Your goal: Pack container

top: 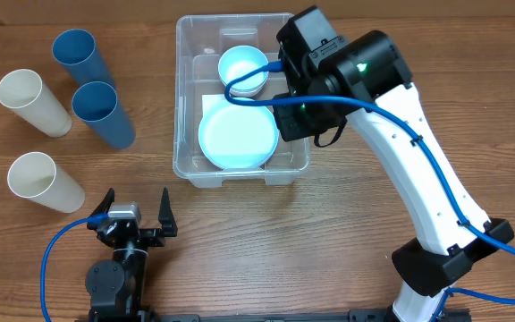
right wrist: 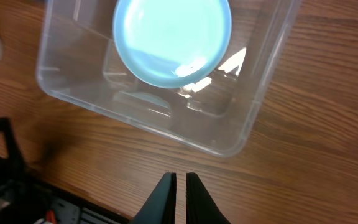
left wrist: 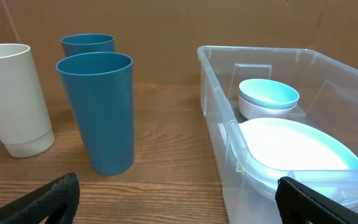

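The right arm (top: 418, 179) bends over the container (top: 181, 98), which stands at the far middle of the tabletop (top: 284, 233). From above, its wrist hides the right fingers (right wrist: 165, 196) and part of the plate (top: 235, 134). The wrist view shows these fingers almost together, holding nothing. The left fingers (top: 165, 215) are spread wide and empty.

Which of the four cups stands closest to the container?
The front blue cup, next to the container; the other blue cup sits farther back, both white cups farther left.
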